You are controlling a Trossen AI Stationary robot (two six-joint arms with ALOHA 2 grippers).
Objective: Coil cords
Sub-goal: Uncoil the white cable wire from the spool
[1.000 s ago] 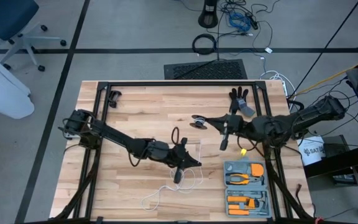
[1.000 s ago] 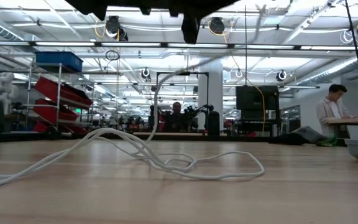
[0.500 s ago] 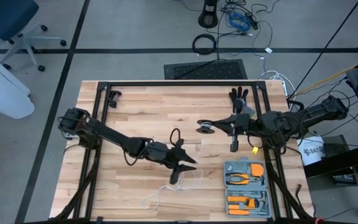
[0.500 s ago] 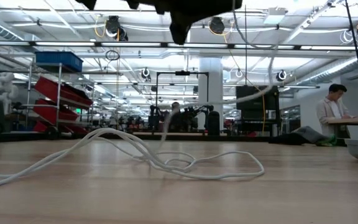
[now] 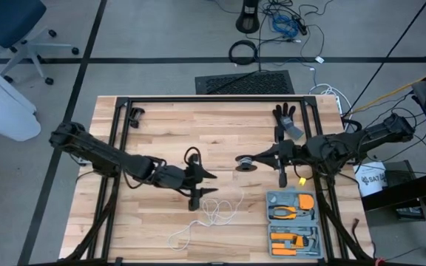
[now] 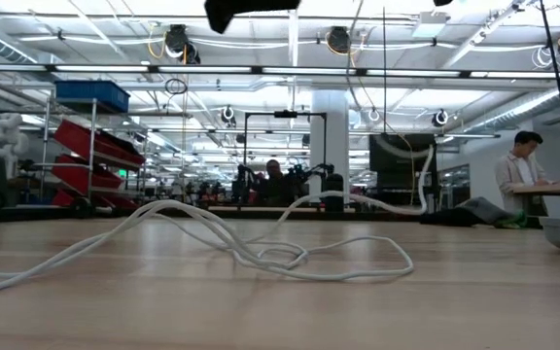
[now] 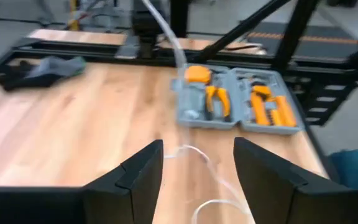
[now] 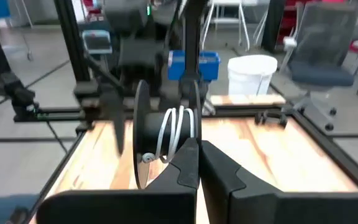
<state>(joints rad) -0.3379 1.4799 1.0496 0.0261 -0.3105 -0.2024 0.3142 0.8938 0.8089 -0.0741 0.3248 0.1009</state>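
Holding the reel (image 5: 246, 162) in my right hand (image 5: 261, 158), clamped above the middle of the surface (image 5: 168, 125), I see about 3 white turns wound on it (image 8: 178, 134). My left hand (image 5: 198, 185) hovers open and empty, near the loose cord (image 5: 213, 216) lying toward the front edge beside the tool case (image 5: 294, 222). To wind well, I judge the left should pinch the cord close to the reel, keep light tension, and avoid tangling the pile.
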